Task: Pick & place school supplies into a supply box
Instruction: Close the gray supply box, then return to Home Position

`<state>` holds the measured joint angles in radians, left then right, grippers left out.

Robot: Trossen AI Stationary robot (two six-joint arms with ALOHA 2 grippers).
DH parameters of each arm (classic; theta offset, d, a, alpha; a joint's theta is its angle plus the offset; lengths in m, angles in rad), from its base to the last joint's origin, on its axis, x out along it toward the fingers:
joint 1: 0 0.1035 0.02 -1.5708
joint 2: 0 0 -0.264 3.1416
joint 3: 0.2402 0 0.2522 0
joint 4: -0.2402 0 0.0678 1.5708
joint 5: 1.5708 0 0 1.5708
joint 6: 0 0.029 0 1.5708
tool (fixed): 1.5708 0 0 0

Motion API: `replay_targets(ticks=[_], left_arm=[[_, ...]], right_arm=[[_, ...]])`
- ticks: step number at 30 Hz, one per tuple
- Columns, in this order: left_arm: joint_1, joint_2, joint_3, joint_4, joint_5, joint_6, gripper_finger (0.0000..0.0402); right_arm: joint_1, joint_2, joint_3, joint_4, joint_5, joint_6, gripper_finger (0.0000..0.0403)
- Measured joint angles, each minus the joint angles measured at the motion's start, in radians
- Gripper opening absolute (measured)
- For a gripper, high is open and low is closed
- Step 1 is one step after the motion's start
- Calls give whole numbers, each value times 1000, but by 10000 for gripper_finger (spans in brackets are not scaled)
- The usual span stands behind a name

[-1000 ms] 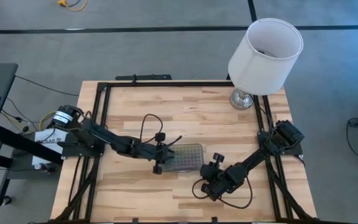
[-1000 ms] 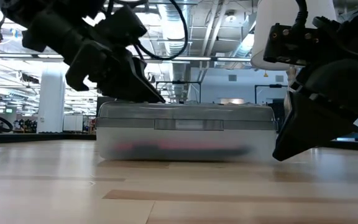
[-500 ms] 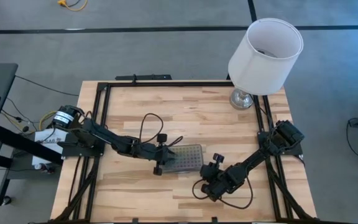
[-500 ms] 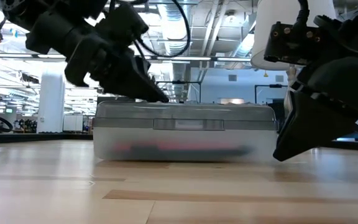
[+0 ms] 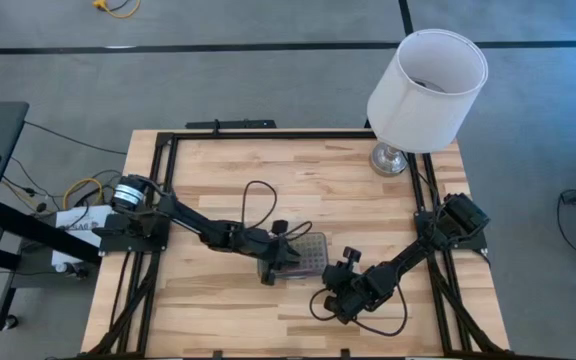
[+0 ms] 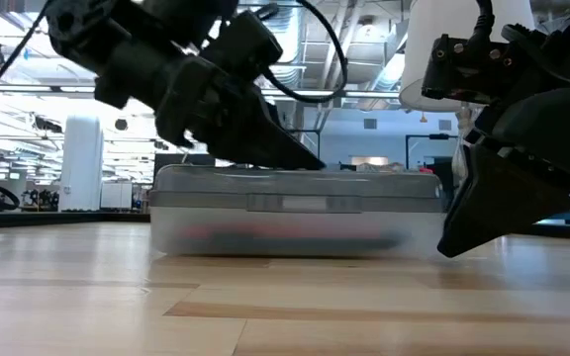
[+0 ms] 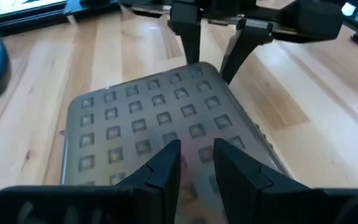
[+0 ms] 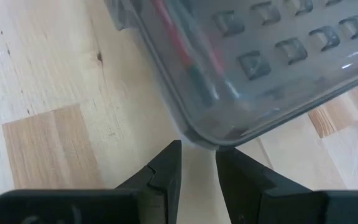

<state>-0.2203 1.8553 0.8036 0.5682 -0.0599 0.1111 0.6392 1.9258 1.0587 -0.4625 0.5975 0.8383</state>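
The supply box [image 5: 310, 256], clear with a dotted grey lid that is down, lies flat on the table's middle. School supplies [image 6: 265, 237] show through its wall as pink and dark sticks [image 8: 185, 56]. My left gripper [image 7: 196, 152] slants down over the lid [image 7: 148, 118] from the table's left, its fingers a narrow gap apart with nothing between them. My right gripper [image 8: 196, 160] stands at the box's near right corner [image 8: 194, 138], its fingers slightly apart, one on each side of that corner. My left gripper lies with its fingertips [image 6: 310, 163] on the top of the lid, near the lid's middle, slanting down from the table's left. Nothing is pinched, and the box stays flat on the table. My right gripper points down at the box's near right corner; whether its fingers [image 6: 445, 242] touch the corner I cannot tell.
A lamp with a white shade [image 5: 426, 85] stands at the table's far right corner. Black rails [image 5: 166, 190] run along the left, right and far edges. Bare wood lies near the front edge and at the far left.
My left gripper has gone toward the table's right edge, from the box's left end along the lid to about its middle, sinking a little and tipping further down. Its fingers have kept the same gap. The box and my right gripper have stayed put.
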Motion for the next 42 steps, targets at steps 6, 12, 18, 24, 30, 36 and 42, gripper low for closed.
replay_targets(ticks=[6,12,18,24,30,36,42], left_arm=[[12,56,48,-3,32,-2,91],[10,-6,45,-60,8,28,91],[4,-101,44,-180,-110,67,91],[-6,-155,40,-254,-144,68,91],[-15,-180,42,-386,-307,72,91],[-15,-189,42,-530,-441,15,91],[-17,-190,42,-552,-477,-2,91]], right_arm=[[9,0,-1,-4,-4,1,92],[19,0,0,8,5,7,92],[29,0,0,12,7,7,92],[28,0,0,23,7,1,92],[28,0,0,74,7,-47,92],[27,0,0,98,13,-78,92],[15,0,0,98,33,-79,92]])
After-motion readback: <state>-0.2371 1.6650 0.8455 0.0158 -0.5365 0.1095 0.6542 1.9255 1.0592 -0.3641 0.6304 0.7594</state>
